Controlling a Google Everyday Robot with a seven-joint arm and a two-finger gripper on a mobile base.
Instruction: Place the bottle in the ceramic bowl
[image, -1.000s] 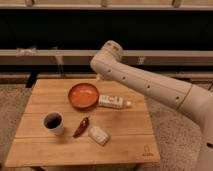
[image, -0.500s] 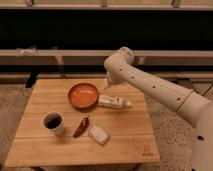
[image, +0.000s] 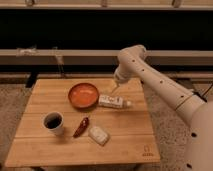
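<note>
The white bottle (image: 113, 101) lies on its side on the wooden table (image: 125, 135), cap pointing right, just right of the orange-red ceramic bowl (image: 83, 95). The bowl holds nothing. My gripper (image: 115, 89) hangs from the white arm, a little above and behind the bottle's middle, near the bowl's right rim. It holds nothing that I can see.
A white mug (image: 53, 122) with dark contents stands at the front left. A red chili pepper (image: 81, 127) and a pale rounded packet (image: 99, 135) lie in front of the bowl. A pale railing and ledge run behind the table.
The arm has swung to the right and its gripper has come down. The gripper now hangs over the bottle from behind. The bottle and the bowl have not moved.
</note>
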